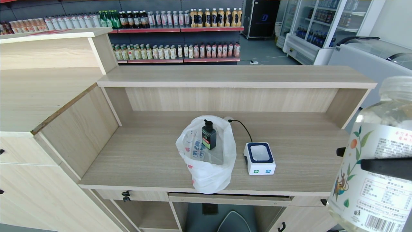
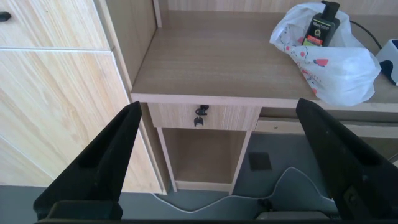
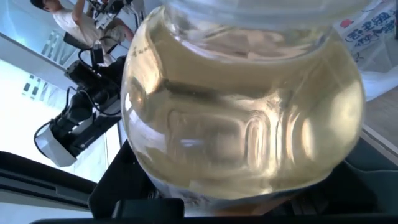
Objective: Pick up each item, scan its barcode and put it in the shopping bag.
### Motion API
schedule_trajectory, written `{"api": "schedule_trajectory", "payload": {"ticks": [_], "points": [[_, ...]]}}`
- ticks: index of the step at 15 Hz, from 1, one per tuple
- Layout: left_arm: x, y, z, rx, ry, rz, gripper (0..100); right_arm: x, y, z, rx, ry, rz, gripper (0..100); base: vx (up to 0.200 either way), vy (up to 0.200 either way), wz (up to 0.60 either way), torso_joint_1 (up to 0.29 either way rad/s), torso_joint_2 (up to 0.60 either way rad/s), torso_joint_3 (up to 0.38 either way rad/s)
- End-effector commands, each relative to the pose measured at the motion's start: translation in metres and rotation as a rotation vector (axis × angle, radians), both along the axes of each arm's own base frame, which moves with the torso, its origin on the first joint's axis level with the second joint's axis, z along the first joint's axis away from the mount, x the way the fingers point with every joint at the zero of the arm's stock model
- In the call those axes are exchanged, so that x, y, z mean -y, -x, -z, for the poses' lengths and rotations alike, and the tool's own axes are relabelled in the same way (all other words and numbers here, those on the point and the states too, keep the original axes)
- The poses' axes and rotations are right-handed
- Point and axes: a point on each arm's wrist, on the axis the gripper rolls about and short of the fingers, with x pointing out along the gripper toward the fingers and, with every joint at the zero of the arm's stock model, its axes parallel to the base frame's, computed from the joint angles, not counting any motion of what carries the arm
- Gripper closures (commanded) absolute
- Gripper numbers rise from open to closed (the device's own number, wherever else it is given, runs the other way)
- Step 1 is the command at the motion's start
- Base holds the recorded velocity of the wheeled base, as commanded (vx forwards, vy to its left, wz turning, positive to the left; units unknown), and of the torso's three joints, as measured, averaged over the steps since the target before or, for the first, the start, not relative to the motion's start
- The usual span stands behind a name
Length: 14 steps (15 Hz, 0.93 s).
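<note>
Right gripper (image 1: 363, 160) is hanging well off to the right of the bag (image 1: 206, 161), nearer the camera than it, toward the counter's right end. Its black fingers (image 1: 386, 168) are clamping a big clear bottle (image 1: 379, 135) of pale liquid, held upright with the label and barcode facing the head view. From the right wrist the bottle (image 3: 242, 118) is sitting right up against the lens.

Left gripper (image 2: 219, 112) is hovering low, down and to the left of the bag (image 2: 336, 68), in front of the counter's cabinet. Its fingers (image 2: 99, 162) are spread wide, gripping nothing.

The light wood counter (image 1: 145, 154) is carrying the bag roughly in the middle, with a raised ledge running behind it. Way behind the bag, red shelves (image 1: 177, 30) are showing rows of drink bottles, and glass-door fridges (image 1: 318, 29) are standing back and to the right.

The bag itself is white plastic, mouth open, standing up. A white scanner (image 1: 259, 158) with a blue-rimmed window is sitting just beside the bag on its right, not touching as far as I can tell. A black pump bottle (image 1: 209, 135) is standing upright inside the bag. A black cable (image 1: 241, 126) is running from the scanner to just behind the bag. Below and left of the bag, a key (image 2: 200, 115) is hanging in the drawer lock.
</note>
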Motion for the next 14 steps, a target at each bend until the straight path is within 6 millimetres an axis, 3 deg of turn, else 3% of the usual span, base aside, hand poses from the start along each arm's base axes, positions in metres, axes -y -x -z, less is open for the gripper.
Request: {"api": "schedule_trajectory", "payload": {"ticks": [1,7,9,11,13,14], "points": [[0.0,0.0,0.0,-0.001,0.0,0.0,0,0.0,-0.002,0.0,0.0,0.0,0.003,100,0.0,0.0,0.0,0.0,0.0,0.0],[0.0,0.0,0.0,0.0,0.0,0.0,0,0.0,-0.004,-0.001,0.002,0.0,0.004,100,0.0,0.0,0.0,0.0,0.0,0.0],[0.0,0.0,0.0,0.0,0.0,0.0,0,0.001,-0.014,0.001,0.039,0.029,0.062,100,0.0,0.0,0.0,0.0,0.0,0.0],[0.0,0.0,0.0,-0.001,0.0,0.0,0,0.012,-0.058,0.02,0.293,0.258,0.27,100,0.0,0.0,0.0,0.0,0.0,0.0],[0.0,0.0,0.0,0.0,0.0,0.0,0,0.05,-0.104,0.045,0.573,0.554,0.408,100,0.0,0.0,0.0,0.0,0.0,0.0],[0.0,0.0,0.0,0.0,0.0,0.0,0,0.059,-0.112,0.051,0.628,0.609,0.42,100,0.0,0.0,0.0,0.0,0.0,0.0]]}}
